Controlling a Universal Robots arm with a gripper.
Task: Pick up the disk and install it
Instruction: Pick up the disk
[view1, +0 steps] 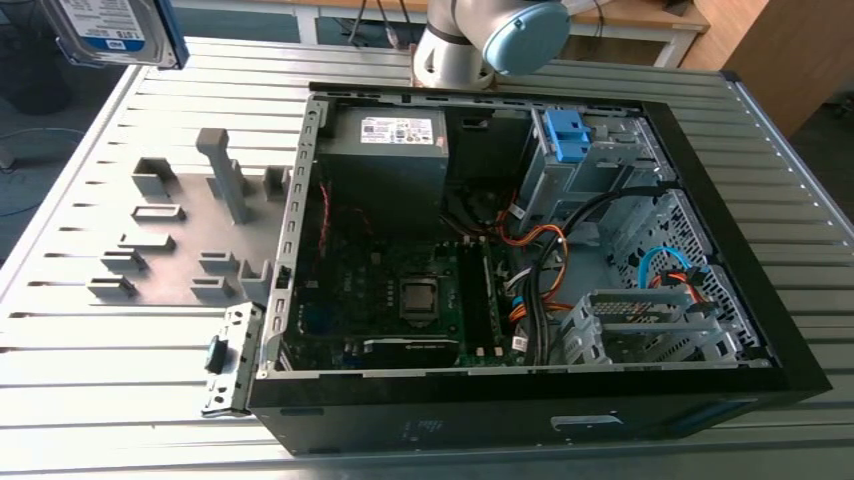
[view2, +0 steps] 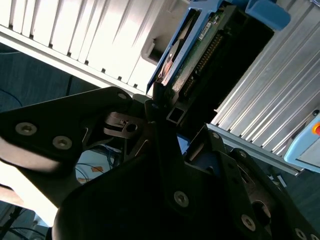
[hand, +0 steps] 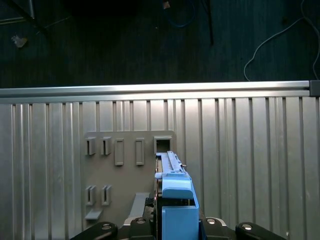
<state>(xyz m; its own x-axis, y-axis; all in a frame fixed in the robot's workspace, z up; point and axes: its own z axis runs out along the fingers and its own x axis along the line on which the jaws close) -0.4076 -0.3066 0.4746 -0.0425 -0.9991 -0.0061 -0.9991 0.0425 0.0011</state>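
- Claw (view2: 165, 97): closed on the disk (view1: 107, 30), pinching one short end. The rest of the drive sticks out free beyond the fingers.
- The disk hangs in the air and touches nothing. In the first wrist view it is edge-on to the table (hand: 260, 150). The end grip probably leaves the far end free to enter a slot.
- Under it is the grey plate (view1: 174, 250) with small holders, on the table toward the exterior view's left edge. The holders look empty. The disk is over one end of the plate, above an open slot.
- The case (view1: 534, 410) lies on its side in mid-table with its panel off, well apart from the disk. Presumably it is laid so to give reach into the bays from above.
- A bare blue clip (view1: 567, 135) sits at the case's far side.
- My reading: pick-up done, install not yet.
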